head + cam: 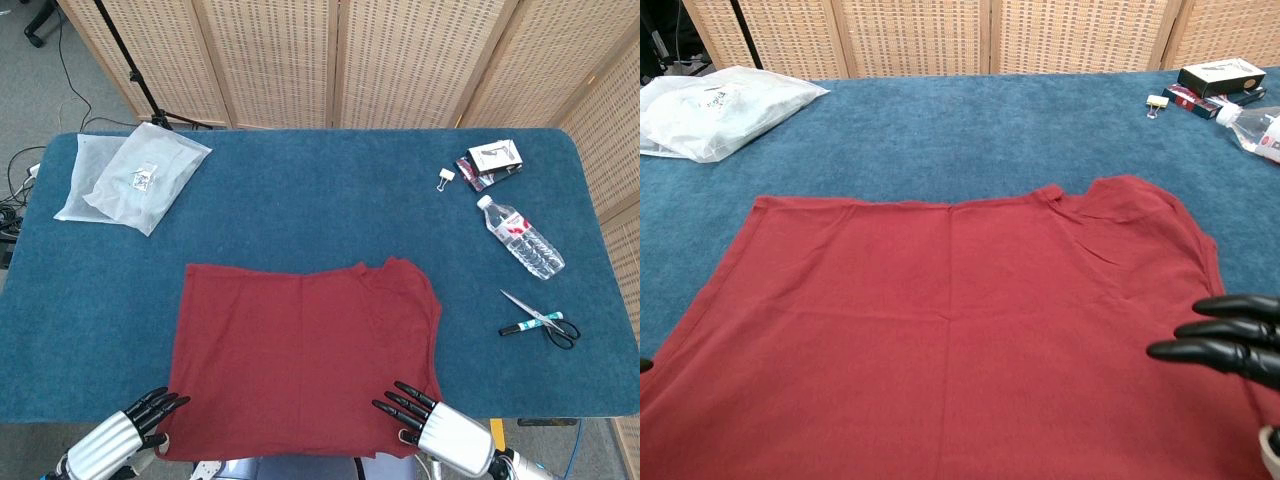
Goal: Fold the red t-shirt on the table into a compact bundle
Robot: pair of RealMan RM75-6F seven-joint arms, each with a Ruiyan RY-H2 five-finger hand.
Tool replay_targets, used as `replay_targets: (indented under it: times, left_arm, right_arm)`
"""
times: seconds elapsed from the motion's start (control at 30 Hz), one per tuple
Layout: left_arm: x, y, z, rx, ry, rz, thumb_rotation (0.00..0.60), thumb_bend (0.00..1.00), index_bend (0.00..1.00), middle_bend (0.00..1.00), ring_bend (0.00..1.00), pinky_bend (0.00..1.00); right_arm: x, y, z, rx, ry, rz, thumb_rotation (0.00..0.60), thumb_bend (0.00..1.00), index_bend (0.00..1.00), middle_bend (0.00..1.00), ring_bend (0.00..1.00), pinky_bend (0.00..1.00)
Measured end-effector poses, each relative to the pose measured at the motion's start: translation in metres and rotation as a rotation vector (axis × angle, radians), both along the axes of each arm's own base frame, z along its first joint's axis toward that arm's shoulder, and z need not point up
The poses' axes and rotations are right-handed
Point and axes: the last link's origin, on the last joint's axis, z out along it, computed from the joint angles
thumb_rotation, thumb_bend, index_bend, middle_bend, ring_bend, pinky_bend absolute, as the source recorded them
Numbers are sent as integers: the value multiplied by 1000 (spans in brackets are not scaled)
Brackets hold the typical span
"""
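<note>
Both hands, left [118, 437] and right [440, 432], pinch the shirt [300, 355] hem at the tabletop [300, 210] edge; grips should stay level.

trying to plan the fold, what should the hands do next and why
Probably lift the near edge and carry it toward the far edge. Both the left hand and the right hand are at the near corners of the red t-shirt, which lies flat and reaches the table's near edge.
</note>
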Motion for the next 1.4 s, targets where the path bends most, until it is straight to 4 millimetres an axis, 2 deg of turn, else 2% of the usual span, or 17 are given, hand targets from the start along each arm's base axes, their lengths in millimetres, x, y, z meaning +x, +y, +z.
replay_targets:
  times: [0.43, 0.63, 0.8, 1.17, 1.4]
  left_arm:
    - [1, -20, 10, -82, 11, -16, 600, 563, 798, 0, 0, 0]
    - [2, -13, 9, -56, 2, -4, 600, 562, 798, 0, 0, 0]
    - [9, 9, 7, 19, -23, 30, 600, 563, 798, 0, 0, 0]
    - [31, 67, -1, 144, -28, 106, 600, 563, 798, 0, 0, 0]
    - [41, 103, -5, 225, -1, 143, 600, 563, 798, 0, 0, 0]
  right_arm:
    - [-2, 25, 6, 39, 12, 36, 600, 645, 667, 0, 0, 0]
    - [-3, 20, 5, 34, 10, 6, 600, 641, 669, 0, 0, 0]
    - [-4, 0, 6, 10, -15, -79, 600, 644, 669, 0, 0, 0]
    - [9, -68, 17, -86, -113, -247, 600, 645, 669, 0, 0, 0]
    - [16, -105, 13, -114, -91, -322, 600, 646, 669, 0, 0, 0]
